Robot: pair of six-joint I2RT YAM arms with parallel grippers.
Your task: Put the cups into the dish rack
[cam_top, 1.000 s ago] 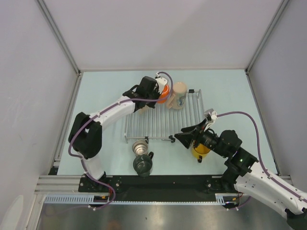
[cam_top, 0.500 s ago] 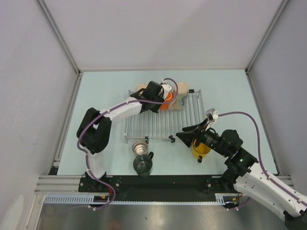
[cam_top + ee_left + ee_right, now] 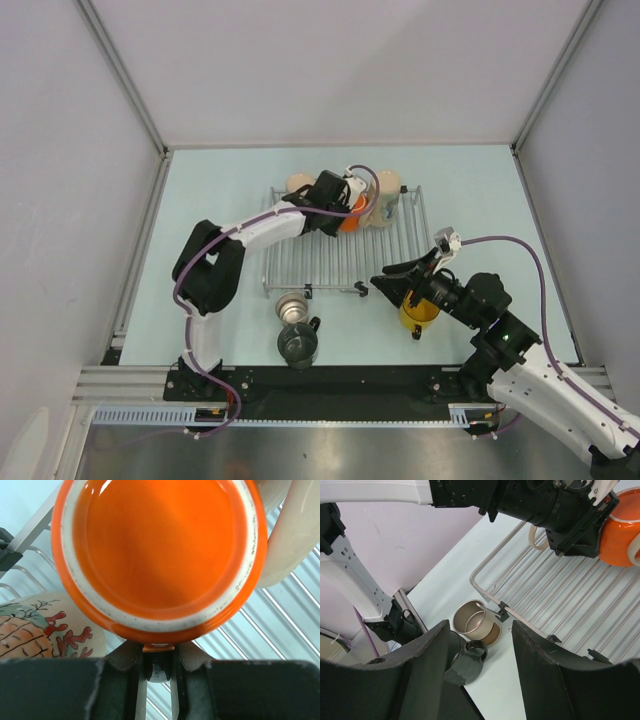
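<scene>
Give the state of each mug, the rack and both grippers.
cream mugs, both at the far end of the dish rack
orange mug, held by its handle between the cream mugs
steel mug, on the table
dark mug, on the table
yellow mug, on the table under the right arm
left gripper, closed on the orange mug's handle
right gripper, open, empty

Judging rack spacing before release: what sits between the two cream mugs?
The orange mug, held by the left gripper, sits between the printed cream mug and the other cream mug. The left wrist view shows it.
</scene>
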